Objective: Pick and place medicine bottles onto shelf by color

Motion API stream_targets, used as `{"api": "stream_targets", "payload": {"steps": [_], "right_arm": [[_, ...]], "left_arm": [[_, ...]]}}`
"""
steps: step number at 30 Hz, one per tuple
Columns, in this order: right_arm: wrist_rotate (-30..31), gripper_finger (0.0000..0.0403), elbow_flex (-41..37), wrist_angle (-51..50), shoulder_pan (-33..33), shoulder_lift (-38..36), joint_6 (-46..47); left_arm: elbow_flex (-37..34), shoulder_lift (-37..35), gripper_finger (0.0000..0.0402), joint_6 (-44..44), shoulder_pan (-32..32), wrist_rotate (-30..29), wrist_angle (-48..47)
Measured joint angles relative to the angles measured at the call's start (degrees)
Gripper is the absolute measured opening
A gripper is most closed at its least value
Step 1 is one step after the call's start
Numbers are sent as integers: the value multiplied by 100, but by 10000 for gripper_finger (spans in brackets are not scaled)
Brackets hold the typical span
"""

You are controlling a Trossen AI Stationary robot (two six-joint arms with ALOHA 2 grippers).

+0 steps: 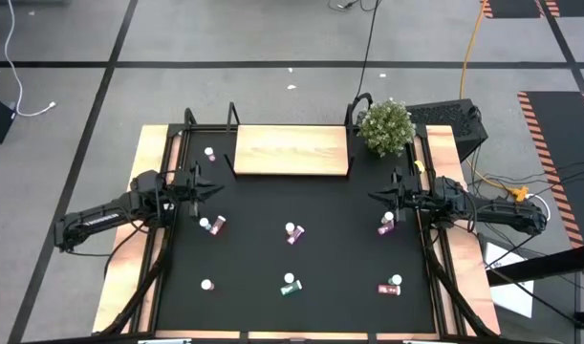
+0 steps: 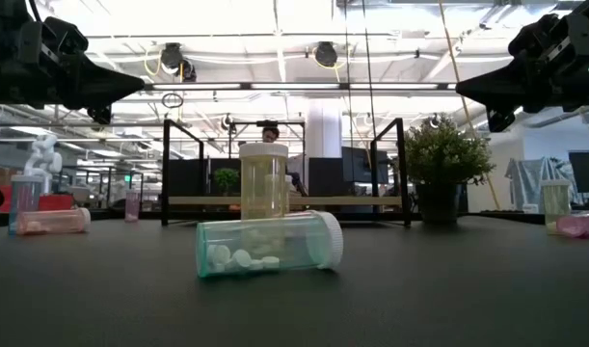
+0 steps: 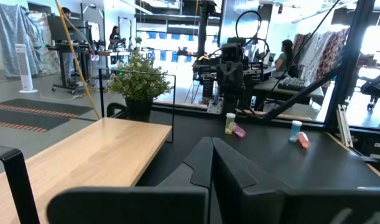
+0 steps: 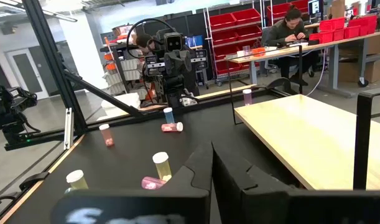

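Medicine bottles, tiny white-capped coloured cylinders (image 1: 293, 233), lie scattered on your black surface (image 1: 339, 258) from 3 to 9 o'clock, the light-wood shelf (image 1: 292, 151) bare at 12; both pincers, left (image 1: 211, 185) and right (image 1: 375, 196), pressed together, holding nothing, so open one over a bottle.

Your widest open lane on the black tabletop (image 1: 339, 258) runs 3 to 9 o'clock, just in front of the shelf (image 1: 292, 151). Obstacles: scattered medicine bottles (image 1: 293, 233) from centre toward 6 o'clock, and a potted plant (image 1: 385, 126) at 1 o'clock beside the shelf.
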Motion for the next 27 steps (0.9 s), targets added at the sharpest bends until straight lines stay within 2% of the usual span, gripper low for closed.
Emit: {"api": "stream_targets", "payload": {"steps": [17,20,23,27], "right_arm": [[67,0,0,155,0,11,-40],[462,0,0,469,-2,16,45],[1172,0,0,236,-2,39,-10],[1987,0,0,82,-3,152,727]], "left_arm": [[0,0,8,-1,-1,-2,-1],[1,0,8,0,-1,-1,-1],[0,-1,8,0,-2,0,-1],[1,1,8,0,-2,0,-1]]}}
